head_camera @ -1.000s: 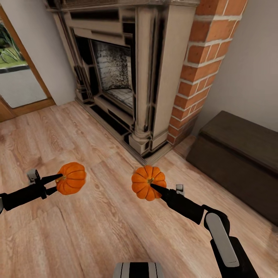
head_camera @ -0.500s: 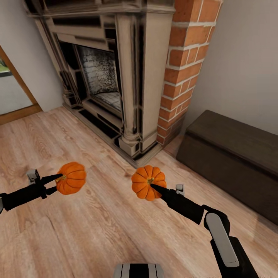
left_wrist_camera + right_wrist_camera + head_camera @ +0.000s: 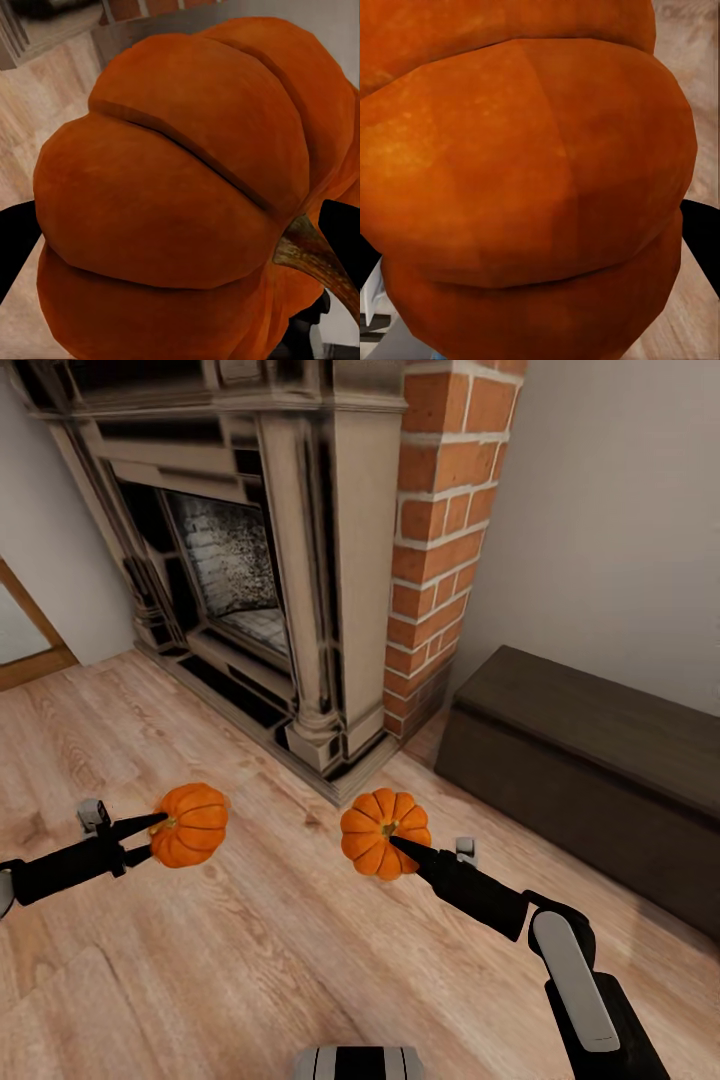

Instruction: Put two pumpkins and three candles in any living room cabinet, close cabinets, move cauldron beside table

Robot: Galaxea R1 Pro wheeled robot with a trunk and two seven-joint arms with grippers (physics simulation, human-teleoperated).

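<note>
carrying stage, nothing stowed yet: left gripper (image 3: 150,828) fingers clenched on one ribbed, matte orange pumpkin (image 3: 190,825), right gripper (image 3: 398,847) likewise clamping the second pumpkin (image 3: 385,833), both held above the pale plank floor (image 3: 250,950). beyond, on the right, long dark-brown cabinet (image 3: 590,760), apparently closed, beside the brick-sided fireplace (image 3: 300,560); candles and cauldron left to handle.

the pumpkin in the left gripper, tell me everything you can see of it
The pumpkin is small, bright orange and deeply ribbed, with a matte skin and a short curved brownish stem that shows in the left wrist view. It is held off the wooden floor at the tip of the left gripper, whose dark fingers close on its side near the stem. In the head view it hangs in front of the fireplace, level with the second pumpkin, and apart from it.
</note>
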